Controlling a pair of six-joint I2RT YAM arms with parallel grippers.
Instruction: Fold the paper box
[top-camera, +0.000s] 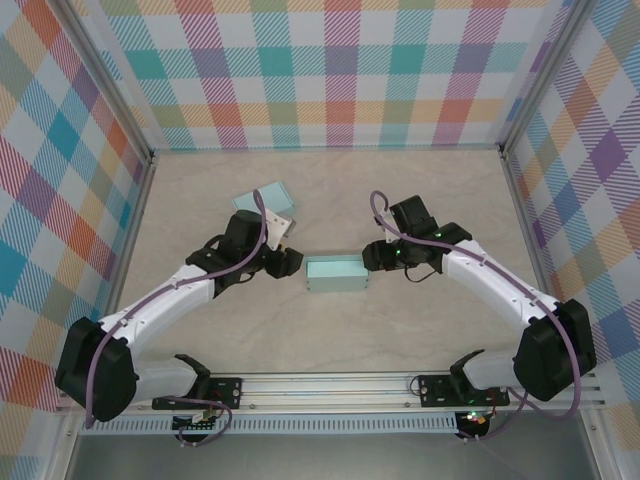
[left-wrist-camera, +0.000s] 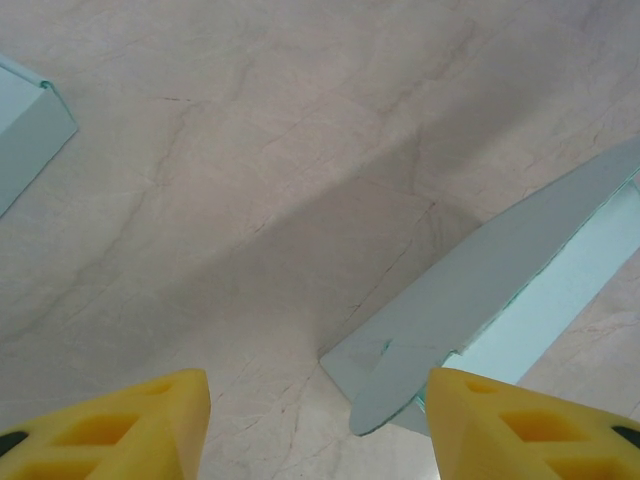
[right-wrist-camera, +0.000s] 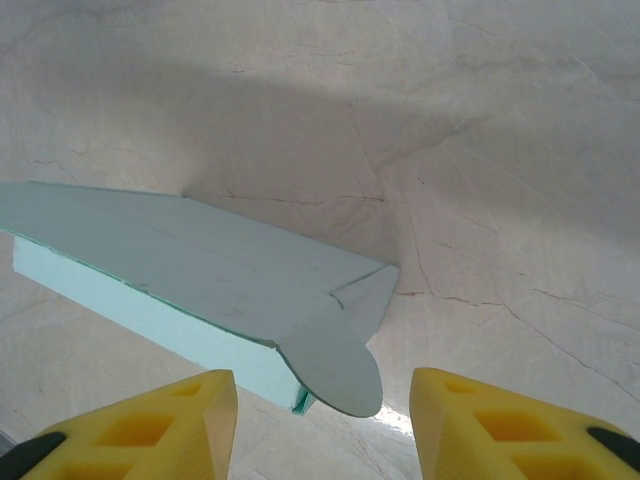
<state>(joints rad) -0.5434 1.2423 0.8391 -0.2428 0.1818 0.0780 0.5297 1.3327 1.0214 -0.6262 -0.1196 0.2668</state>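
Right now, the pale teal rectangular paper box (top-camera: 335, 272) lies lengthwise in the middle of the beige marbled desk (top-camera: 430, 200), between the two arms, and we have one end effector posted at each short end. The left end effector (top-camera: 291, 262) sits just beside the box's left end. Seen from its wrist, its yellow fingers (left-wrist-camera: 130, 425) stand spread, with only bare desk and the box corner between them, and a rounded end flap (left-wrist-camera: 395, 375) sticks out close to one finger. The right end effector (top-camera: 372, 257) mirrors it at the other end, also spread. The rounded tab (right-wrist-camera: 335, 370) there lies in the gap between its fingers, touching neither as far as we can see. We judge this symmetric stance deliberate: each side is lined up to catch its own flap and tuck it in, while the opposite arm can brace the box against sliding. A second teal paper piece (top-camera: 262, 203) rests farther back, behind the left arm, well apart from the work. Both flaps look unfolded, so the closing is not yet done.
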